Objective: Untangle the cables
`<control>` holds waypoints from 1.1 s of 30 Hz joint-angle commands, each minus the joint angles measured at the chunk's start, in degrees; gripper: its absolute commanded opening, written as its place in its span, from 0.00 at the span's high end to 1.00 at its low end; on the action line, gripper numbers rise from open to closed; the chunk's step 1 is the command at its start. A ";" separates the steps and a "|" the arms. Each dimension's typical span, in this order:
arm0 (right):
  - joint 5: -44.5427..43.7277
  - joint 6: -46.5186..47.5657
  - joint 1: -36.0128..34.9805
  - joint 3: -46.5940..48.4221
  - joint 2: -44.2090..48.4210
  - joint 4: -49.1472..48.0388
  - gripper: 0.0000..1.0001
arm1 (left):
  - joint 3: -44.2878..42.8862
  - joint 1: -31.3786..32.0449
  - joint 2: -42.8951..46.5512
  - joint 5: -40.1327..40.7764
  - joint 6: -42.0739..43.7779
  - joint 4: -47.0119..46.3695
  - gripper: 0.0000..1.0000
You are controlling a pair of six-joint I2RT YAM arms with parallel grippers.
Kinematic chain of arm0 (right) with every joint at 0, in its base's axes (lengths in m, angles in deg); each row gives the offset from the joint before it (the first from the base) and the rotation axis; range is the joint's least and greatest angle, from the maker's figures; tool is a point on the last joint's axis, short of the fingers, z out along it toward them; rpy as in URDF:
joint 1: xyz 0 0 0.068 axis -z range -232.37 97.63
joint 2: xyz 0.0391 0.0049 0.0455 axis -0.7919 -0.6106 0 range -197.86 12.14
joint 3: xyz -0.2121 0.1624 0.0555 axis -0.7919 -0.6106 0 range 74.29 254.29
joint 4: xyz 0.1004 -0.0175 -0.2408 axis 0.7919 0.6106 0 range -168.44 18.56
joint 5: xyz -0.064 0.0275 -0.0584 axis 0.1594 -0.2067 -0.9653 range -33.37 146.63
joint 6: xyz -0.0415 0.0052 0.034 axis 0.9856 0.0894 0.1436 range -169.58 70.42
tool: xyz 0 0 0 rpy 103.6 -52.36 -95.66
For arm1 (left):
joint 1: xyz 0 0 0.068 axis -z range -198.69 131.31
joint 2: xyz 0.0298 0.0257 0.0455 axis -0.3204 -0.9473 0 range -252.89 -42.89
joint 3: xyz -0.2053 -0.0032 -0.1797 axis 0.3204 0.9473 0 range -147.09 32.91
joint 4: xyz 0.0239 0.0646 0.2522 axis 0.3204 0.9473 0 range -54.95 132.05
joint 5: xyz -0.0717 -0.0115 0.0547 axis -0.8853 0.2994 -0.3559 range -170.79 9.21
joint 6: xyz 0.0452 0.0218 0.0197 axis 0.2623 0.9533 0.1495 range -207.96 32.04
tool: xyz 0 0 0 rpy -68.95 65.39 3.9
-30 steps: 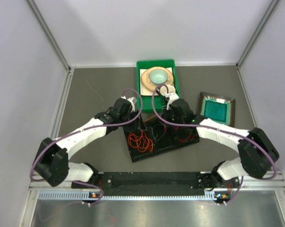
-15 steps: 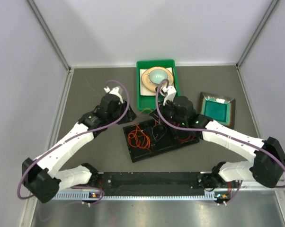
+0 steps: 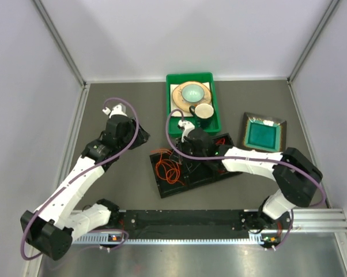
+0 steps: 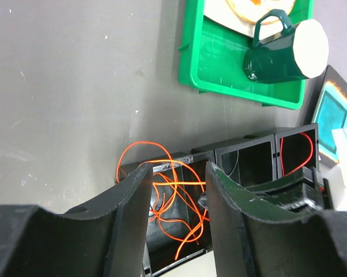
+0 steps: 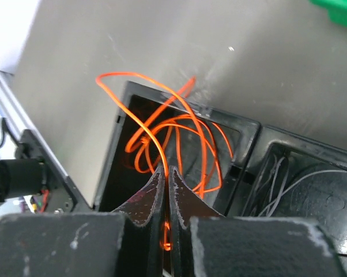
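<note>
Remote view: my right pincer [image 5: 166, 173] is clamped shut on a strand of the orange cable [image 3: 170, 171], whose loops spill over the rim of the left-end compartment of the black tray [image 3: 188, 184]. The grey cable [image 5: 289, 184] lies in the middle compartment and the red cable [image 4: 294, 156] in the right-end one. My left pincer [image 4: 178, 173] hangs part-open and empty off the tray's left end. Beyond, a green bin [image 4: 191, 57] holds a mug [image 4: 277, 55]. I judge the step is laying the orange strand down in the left-end compartment. Next calls for opening the right pincer to let the strand go, watching for snags.
</note>
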 commanded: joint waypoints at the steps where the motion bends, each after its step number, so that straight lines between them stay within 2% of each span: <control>1: -0.17 -0.25 -0.62 0.54 -1.38 -3.64 1.00 | 0.62 -0.55 -0.14 -0.54 -0.60 -0.33 0.52; 2: 0.09 -0.08 -0.62 0.45 -1.38 -3.55 0.94 | 0.71 -0.56 -0.40 -0.98 -0.51 -0.59 0.52; 3: 0.27 0.36 -0.71 0.37 -0.86 -3.63 0.71 | 0.80 -0.56 -1.19 -1.42 -0.25 -1.20 0.52; 6: -0.60 1.41 -0.71 -0.25 1.08 -3.37 0.55 | 0.80 -0.64 -3.38 -4.66 1.07 -2.34 0.51; 9: -2.36 2.73 -0.71 -0.25 4.24 -1.88 0.48 | 1.15 -0.56 -6.28 -10.37 3.09 -5.07 0.49; 14: -4.82 3.79 -0.71 -0.16 8.90 0.14 0.45 | 0.54 -0.56 -10.68 -14.51 4.94 -6.30 0.44; 17: -7.11 4.58 -0.71 -0.60 11.96 1.72 0.44 | -0.25 -0.56 -13.23 -16.45 5.64 -6.83 0.44; 20: -12.71 5.63 -0.62 -1.39 15.57 3.83 0.39 | -0.69 -0.03 -15.60 -20.05 6.78 -7.18 0.45; 24: -18.53 7.04 -0.18 -3.23 19.62 5.85 0.37 | -1.31 2.17 -16.75 -17.69 8.10 -4.91 0.50; 30: -19.33 6.78 2.98 -4.73 22.35 6.82 0.37 | -0.70 4.72 -17.72 -15.58 8.28 -3.40 0.51; 33: -19.06 6.78 3.42 -4.47 22.44 6.74 0.37 | -0.43 5.33 -18.42 -15.31 7.93 -3.93 0.68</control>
